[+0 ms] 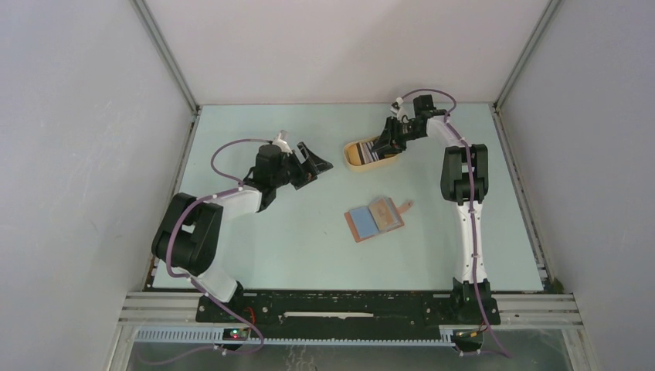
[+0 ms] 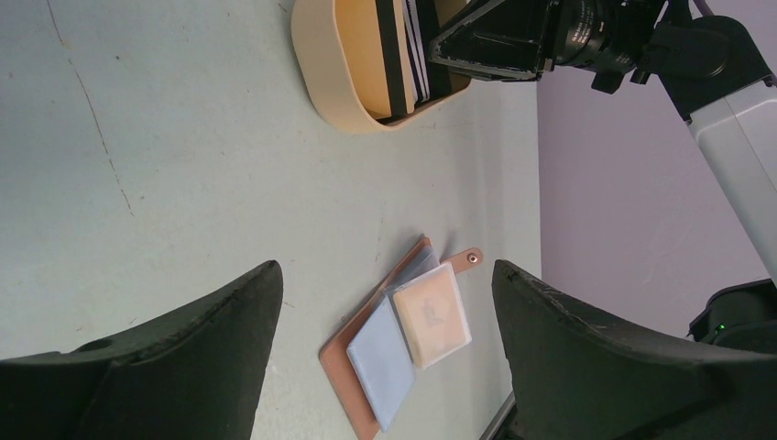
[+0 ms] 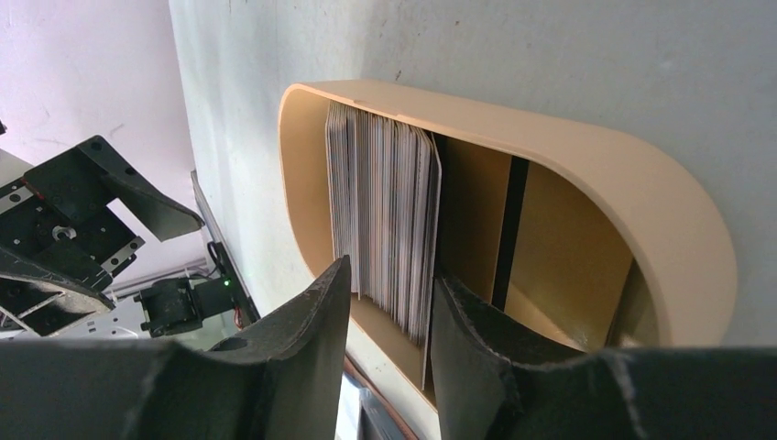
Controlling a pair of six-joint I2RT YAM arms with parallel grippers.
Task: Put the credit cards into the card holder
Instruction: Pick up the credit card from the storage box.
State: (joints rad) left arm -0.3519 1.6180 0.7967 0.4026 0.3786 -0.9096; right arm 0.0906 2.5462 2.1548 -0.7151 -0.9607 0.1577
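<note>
- The left arm (image 1: 232,202) bends from lower left toward centre; the left jaws gape wide above the pale green worktop (image 1: 270,239), holding nothing.
- The right arm (image 1: 463,178) reaches to upper centre; the right jaws straddle the upright thin striped credit cards (image 3: 385,211) inside the yellow oval tray (image 1: 354,157). Whether they pinch them cannot be told.
- The reddish-brown leather card holder (image 1: 375,219) lies open at centre.
- Only the cards' edges show.
</note>
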